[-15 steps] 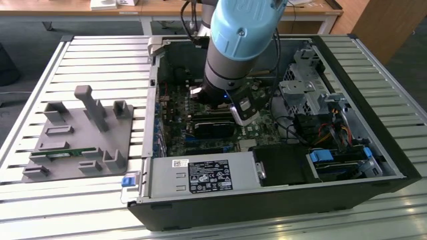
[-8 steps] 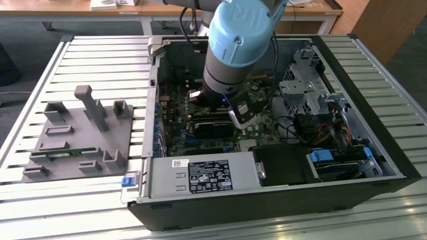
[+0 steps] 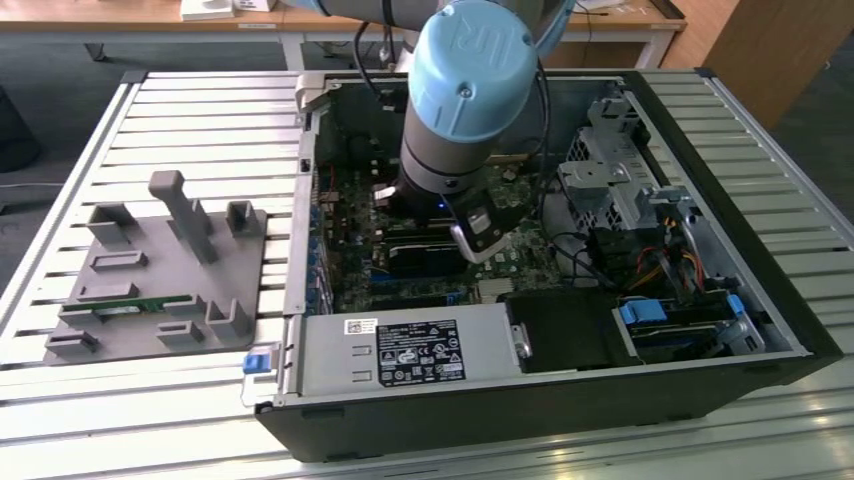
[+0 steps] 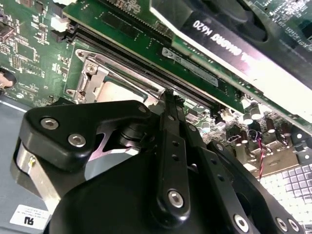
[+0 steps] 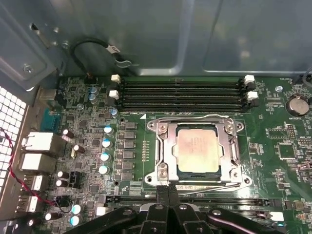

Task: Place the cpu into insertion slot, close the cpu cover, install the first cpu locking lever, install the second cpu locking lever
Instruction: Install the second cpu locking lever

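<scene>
Claw [image 5: 168, 195] hangs low over the motherboard [image 5: 287, 151] inside the open PC case [image 3: 694, 110], fingers pressed together and holding nothing, tips right at the socket's edge nearest the claw. The cpu [image 5: 197, 152] lies flat in the insertion slot [image 5: 199, 173], pale tan face up; the cpu cover [image 5: 229, 146] appears folded down around it, chip showing through its window. Judging by that, placing and cover-closing look done and a locking lever is the step in hand. A thin locking lever runs along the socket's far edge, near the memory slots [image 5: 183, 92]; whether either lever is latched can't be told. To do it well: tips squarely on the lever, not the cover plate; push steady, clear of the capacitors [image 5: 105, 157] nearby. Cover is thin bright stamped steel; board matte green; claw linkages [image 4: 173, 161] black, rounded, bolted. Case sits on a slatted table [image 3: 200, 110] beside a grey fixture tray [image 3: 167, 260].
</scene>
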`<action>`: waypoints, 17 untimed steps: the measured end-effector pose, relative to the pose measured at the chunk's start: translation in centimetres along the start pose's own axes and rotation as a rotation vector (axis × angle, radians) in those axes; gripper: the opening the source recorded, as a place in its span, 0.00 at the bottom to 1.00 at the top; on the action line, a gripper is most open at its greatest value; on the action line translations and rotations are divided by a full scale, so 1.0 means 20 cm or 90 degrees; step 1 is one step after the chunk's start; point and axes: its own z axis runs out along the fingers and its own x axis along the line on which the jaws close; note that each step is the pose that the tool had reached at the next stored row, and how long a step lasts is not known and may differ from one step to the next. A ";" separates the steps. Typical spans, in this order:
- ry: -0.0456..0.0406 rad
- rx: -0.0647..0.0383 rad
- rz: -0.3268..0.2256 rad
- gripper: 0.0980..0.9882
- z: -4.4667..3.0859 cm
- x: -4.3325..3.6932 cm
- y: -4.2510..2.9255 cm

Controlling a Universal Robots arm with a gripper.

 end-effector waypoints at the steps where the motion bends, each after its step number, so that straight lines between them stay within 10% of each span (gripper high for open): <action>1: -0.0001 0.000 0.000 0.01 0.001 0.003 -0.001; 17: 0.0000 0.000 0.000 0.01 0.036 0.034 -0.011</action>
